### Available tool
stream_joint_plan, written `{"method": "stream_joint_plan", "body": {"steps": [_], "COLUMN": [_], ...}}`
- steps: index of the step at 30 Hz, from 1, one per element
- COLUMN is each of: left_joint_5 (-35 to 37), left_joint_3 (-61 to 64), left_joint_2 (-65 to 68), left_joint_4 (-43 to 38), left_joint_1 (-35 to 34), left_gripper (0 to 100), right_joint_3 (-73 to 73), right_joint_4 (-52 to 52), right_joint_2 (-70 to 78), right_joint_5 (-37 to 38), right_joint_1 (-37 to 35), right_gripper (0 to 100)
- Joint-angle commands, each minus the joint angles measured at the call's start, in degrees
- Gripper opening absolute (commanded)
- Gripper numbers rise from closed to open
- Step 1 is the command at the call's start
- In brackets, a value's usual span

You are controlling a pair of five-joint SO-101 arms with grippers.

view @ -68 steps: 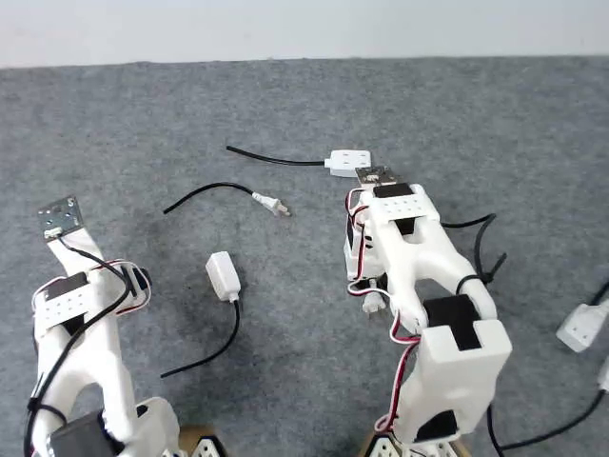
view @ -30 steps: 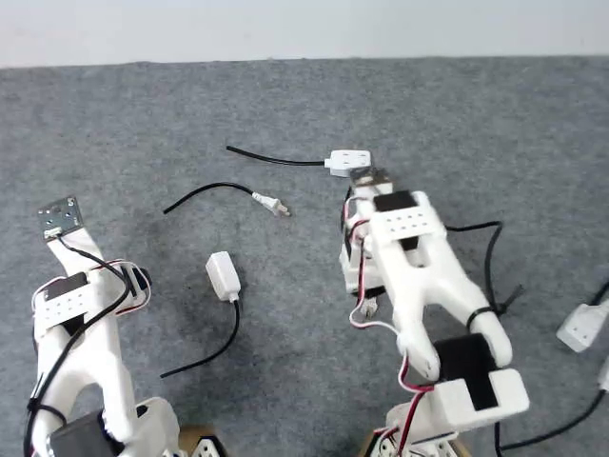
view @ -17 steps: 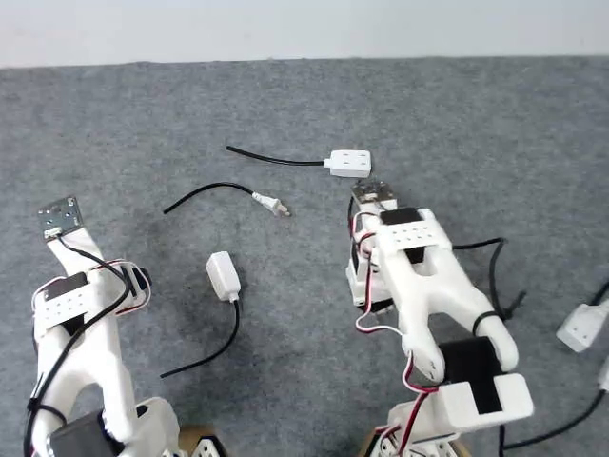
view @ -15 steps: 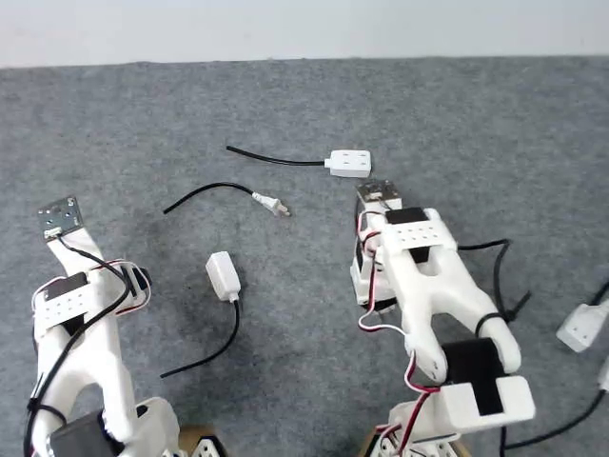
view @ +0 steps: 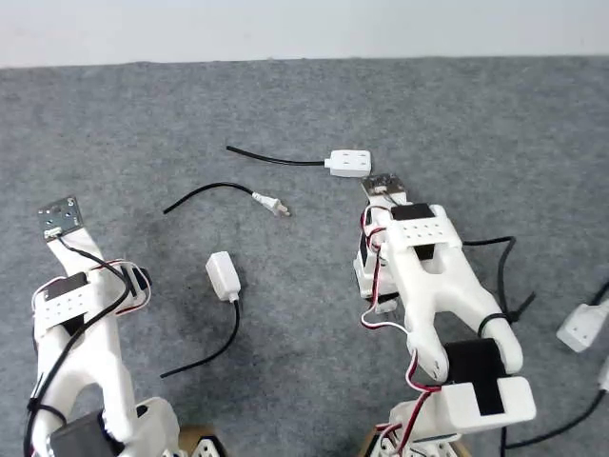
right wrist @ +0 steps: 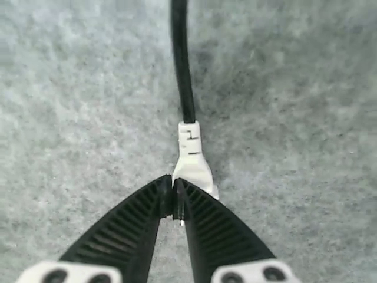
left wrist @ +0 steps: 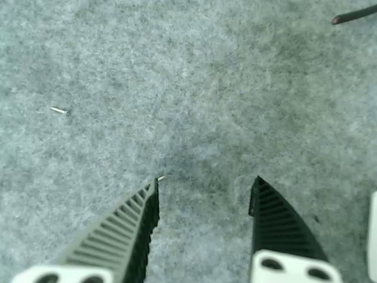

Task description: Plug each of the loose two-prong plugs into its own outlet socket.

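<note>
a white plug [right wrist: 191,162] on a black cord [right wrist: 181,65] is pinched, by the end away from the cord, in the clenched right jaws beneath the right arm [view: 419,257], right of centre in the high view. whether it rests on the felt cannot be told. the nearest socket [view: 348,163] is seen just above that arm. the left jaws are held released over bare felt at lower left. a second plug [view: 271,203] lies left of centre, with a socket block [view: 224,274] below it and another [view: 582,326] at the right edge. the grip is judged thin: the plug could twist or slip on contact, and the light, unheld socket could be pushed away rather than entered. the counter [view: 495,124] is covered in grey felt, and a pale wall [view: 304,29] is seen along the top.
</note>
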Motion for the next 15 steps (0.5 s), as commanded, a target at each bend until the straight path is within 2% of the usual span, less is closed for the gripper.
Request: {"method": "stream_joint_plan", "body": {"steps": [1, 4, 15], "left_joint_5": [-0.6, -0.6, -0.6], "left_joint_3": [-2.6, -2.6, -2.6], "left_joint_2": [-0.9, -0.9, -0.9], "left_joint_4": [0.3, 0.3, 0.3], "left_joint_1": [0.4, 0.4, 0.4], "left_gripper": [23, 23, 23], "right_joint_3": [-4.9, -5.3, -4.4], "right_joint_4": [1.5, 1.0, -2.8], "right_joint_2": [-2.5, -2.2, -2.0], "right_joint_5": [0.4, 0.4, 0.8], "right_joint_1": [0.6, 0.7, 2.3], "right_gripper": [5.4, 8.8, 8.9]}}
